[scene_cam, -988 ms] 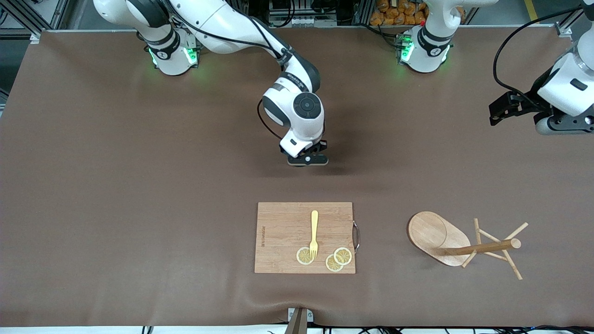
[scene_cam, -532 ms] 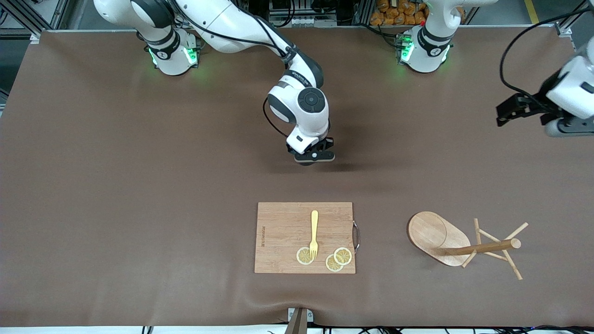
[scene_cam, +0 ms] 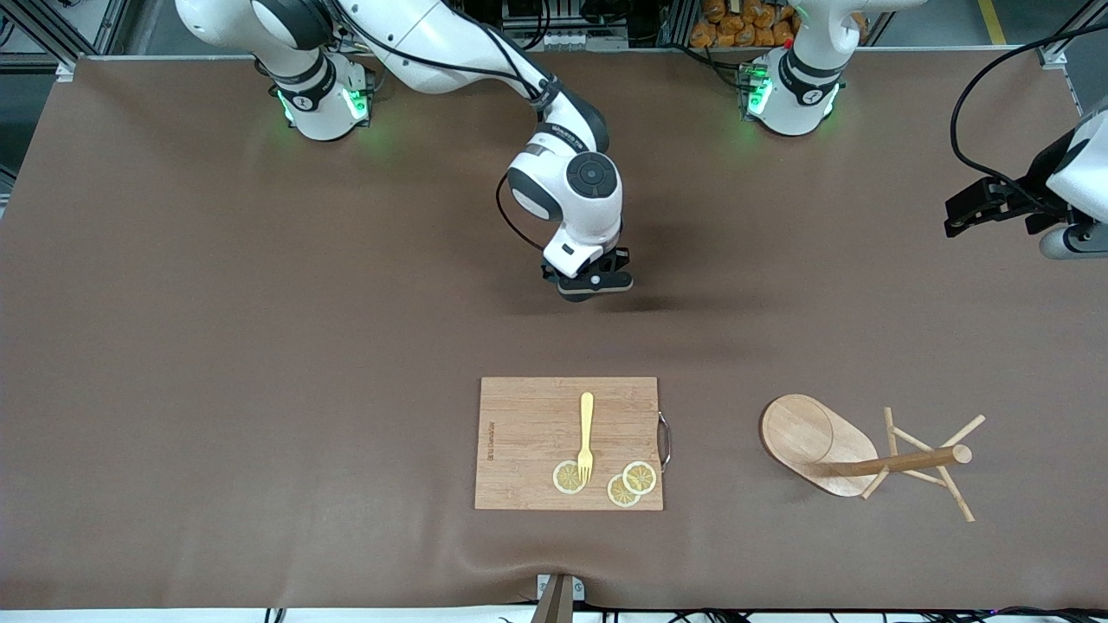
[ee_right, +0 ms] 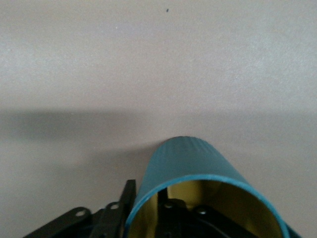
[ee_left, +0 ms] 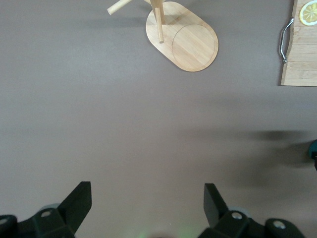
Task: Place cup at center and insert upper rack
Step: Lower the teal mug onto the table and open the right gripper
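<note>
The cup (ee_right: 198,168) is being let go at its rim by the opening right gripper (scene_cam: 595,289), over the bare table (scene_cam: 260,346) near its middle. The cutting board (scene_cam: 528,441) is placed nearer to the front camera, and the upper rack (scene_cam: 831,450) is laid on its side toward the left arm's end. The left gripper (ee_left: 147,203) is kept open and empty above the table at that end.

The front camera sits high, facing both bases, looking steeply down over the whole bench (scene_cam: 216,346). The left wrist camera looks down from well above, sharing the mug tree (ee_left: 182,42) (scene_cam: 831,450) and cutting board (ee_left: 299,49) (scene_cam: 528,441), which lie at 12 and 2 o'clock there. The right wrist camera hangs very close over bare bench, the cup (ee_right: 190,171) filling its 6 o'clock edge.
</note>
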